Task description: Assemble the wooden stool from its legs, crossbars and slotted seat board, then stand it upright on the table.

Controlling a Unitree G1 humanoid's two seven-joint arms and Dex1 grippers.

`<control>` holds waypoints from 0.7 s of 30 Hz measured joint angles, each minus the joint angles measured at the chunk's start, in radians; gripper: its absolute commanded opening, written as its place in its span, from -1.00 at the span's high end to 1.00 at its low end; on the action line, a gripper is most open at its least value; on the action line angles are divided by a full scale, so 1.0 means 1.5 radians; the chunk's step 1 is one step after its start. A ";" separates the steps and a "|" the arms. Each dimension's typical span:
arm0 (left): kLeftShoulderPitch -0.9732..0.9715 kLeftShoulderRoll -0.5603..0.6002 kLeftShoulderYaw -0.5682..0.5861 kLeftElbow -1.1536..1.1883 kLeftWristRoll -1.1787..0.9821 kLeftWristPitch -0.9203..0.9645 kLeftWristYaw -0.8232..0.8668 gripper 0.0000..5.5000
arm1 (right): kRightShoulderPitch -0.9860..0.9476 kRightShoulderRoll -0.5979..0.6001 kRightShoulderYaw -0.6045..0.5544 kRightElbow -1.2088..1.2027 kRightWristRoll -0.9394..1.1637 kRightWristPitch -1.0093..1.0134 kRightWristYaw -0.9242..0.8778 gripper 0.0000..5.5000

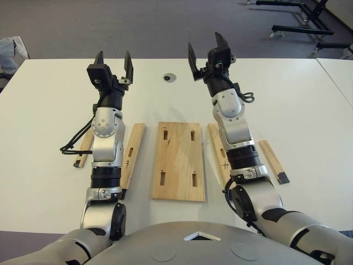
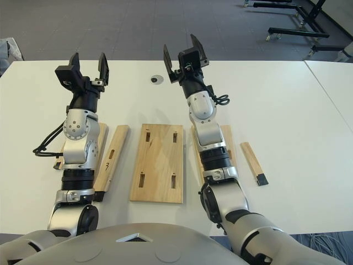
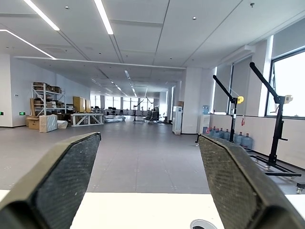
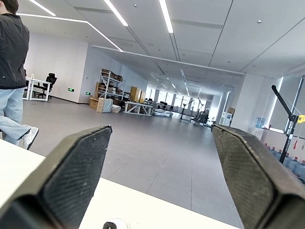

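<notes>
Surroundings: white table (image 1: 49,110) carries all the parts, laid flat. Seat board (image 1: 178,161) lies at the middle, four slots facing up. Just left of the seat board lies a slotted leg (image 1: 134,148). Farther left is a second wood strip (image 1: 83,152), partly hidden under the left forearm. Just right of the seat board is a third strip (image 1: 214,138), overlapped along its length by the right forearm. Farther right is a short strip (image 1: 273,159) with a dark near end, lying apart from the arm. Cable grommet (image 1: 169,78) sits in the table top beyond the seat board's far edge, between the two grippers.

Edges and room: table top runs on well beyond the seat board to its far edge, and widely to either side of the outer strips. Second table (image 1: 339,74) stands well right of the seat board. Black wheeled frames (image 1: 300,26) stand on the floor past the far edge.

Claws: left gripper (image 1: 113,58) is beyond and left of the seat board, jaws spread wide, released, touching no part. Right gripper (image 1: 205,43) is beyond and right of the seat board, likewise wide apart, gripping nothing.
</notes>
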 measured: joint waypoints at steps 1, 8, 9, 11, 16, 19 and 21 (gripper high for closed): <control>0.000 0.000 0.001 0.000 0.000 -0.001 0.001 -0.35 | -0.001 0.000 0.000 0.000 0.000 0.000 0.000 -0.41; -0.003 0.042 -0.013 0.000 0.030 -0.029 -0.028 -0.35 | 0.009 -0.003 -0.002 -0.020 -0.001 0.003 -0.008 -0.41; -0.004 0.047 -0.013 -0.002 0.032 -0.029 -0.028 -0.35 | 0.017 -0.003 -0.002 -0.028 -0.001 0.006 -0.008 -0.41; -0.003 0.047 -0.014 -0.010 0.034 -0.029 -0.027 -0.35 | 0.027 -0.004 -0.001 -0.036 0.000 0.015 -0.005 -0.41; 0.022 0.037 -0.026 -0.058 0.028 -0.020 -0.030 -0.35 | 0.040 -0.010 -0.001 -0.061 0.002 0.032 0.008 -0.41; 0.034 0.033 -0.023 -0.072 0.025 -0.007 -0.023 -0.35 | 0.048 -0.013 -0.001 -0.077 0.013 0.047 0.022 -0.41; 0.034 0.032 -0.019 -0.078 0.025 -0.002 -0.018 -0.35 | 0.050 -0.015 -0.001 -0.083 0.013 0.056 0.025 -0.41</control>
